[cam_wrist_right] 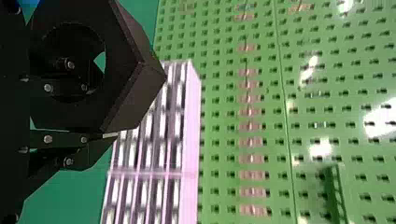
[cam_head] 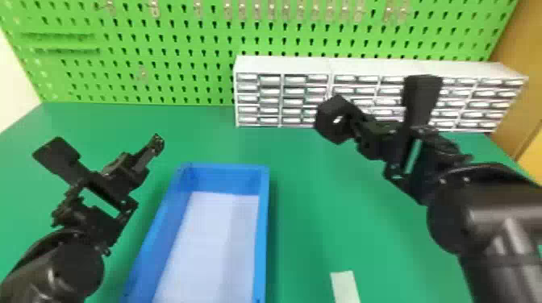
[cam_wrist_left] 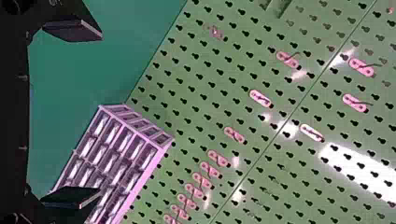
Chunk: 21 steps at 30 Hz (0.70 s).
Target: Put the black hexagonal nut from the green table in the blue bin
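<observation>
**Black hexagonal nut [cam_head: 340,105] held up in my right hand [cam_head: 365,127]**

Nearest me, right of the bin, a pale strip [cam_head: 345,287] lies on the green counter [cam_head: 310,209]. The blue bin [cam_head: 262,225] sits just left of the middle, its long sides running away from me, with a white lining [cam_head: 213,237] over its floor.

Left of the bin I have my left hand [cam_head: 106,153] over the counter, its fingers spread wide apart with a bare gap between them.

Out to the right, my right hand has the nut raised above the counter, well apart from the bin. From the right wrist I see its six-sided outline and round hole large before the camera. The fingers are drawn in on it, and one side of the ring looks to be pinched between them, though the nut hides part of the grip.

Beyond the nut, along the far right of the counter, stands a pale cabinet [cam_head: 282,64] of small drawers. Farthest off, I see the green pegboard [cam_head: 177,48] rising behind the counter, with hooks [cam_head: 154,9] along its upper part.
</observation>
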{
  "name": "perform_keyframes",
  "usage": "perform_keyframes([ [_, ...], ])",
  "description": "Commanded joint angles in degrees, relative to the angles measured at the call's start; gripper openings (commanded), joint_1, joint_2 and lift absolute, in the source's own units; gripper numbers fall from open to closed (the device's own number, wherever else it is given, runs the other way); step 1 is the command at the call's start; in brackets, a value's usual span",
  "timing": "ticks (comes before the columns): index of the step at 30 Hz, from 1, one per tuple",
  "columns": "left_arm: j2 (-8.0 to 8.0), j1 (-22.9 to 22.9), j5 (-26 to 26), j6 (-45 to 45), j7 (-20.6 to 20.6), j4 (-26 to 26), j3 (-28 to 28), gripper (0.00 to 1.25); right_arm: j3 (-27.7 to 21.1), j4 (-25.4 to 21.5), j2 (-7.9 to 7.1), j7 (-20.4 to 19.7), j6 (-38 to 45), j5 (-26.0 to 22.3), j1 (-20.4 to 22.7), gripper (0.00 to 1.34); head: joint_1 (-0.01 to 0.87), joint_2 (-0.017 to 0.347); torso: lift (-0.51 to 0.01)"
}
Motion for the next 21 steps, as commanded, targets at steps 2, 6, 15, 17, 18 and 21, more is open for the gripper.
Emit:
perform_keyframes([
  [2,-0.01,0.1,-0.1,0.0,0.0,0.0,0.1,1.14,5.7,3.2,-0.6,0.1,-2.3,-5.8,-2.3,0.41,0.666,0.032,-0.1],
  [6,-0.01,0.0,-0.1,0.0,0.1,0.0,0.1,1.14,8.9,5.3,-0.69,1.5,-3.5,-8.5,-3.8,0.41,0.666,0.032,-0.1],
  [15,-0.01,0.0,-0.3,0.0,0.1,0.0,0.0,1.14,17.3,7.9,-2.27,1.8,-4.2,-13.1,-6.9,0.41,0.666,0.032,-0.1],
  [17,-0.01,-0.1,-0.4,0.0,0.1,0.0,0.0,1.14,19.2,8.3,-2.44,1.8,-4.4,-14.0,-7.4,0.41,0.666,0.032,-0.1],
  [18,-0.01,-0.1,-0.4,0.0,0.1,0.0,0.0,1.14,19.8,8.5,-2.53,1.8,-4.5,-14.3,-7.6,0.41,0.666,0.032,-0.1],
  [21,-0.01,-0.2,-0.7,0.1,0.1,0.0,-0.1,1.14,21.8,9.0,-2.62,1.8,-4.5,-15.2,-8.0,0.41,0.666,0.032,-0.1],
])
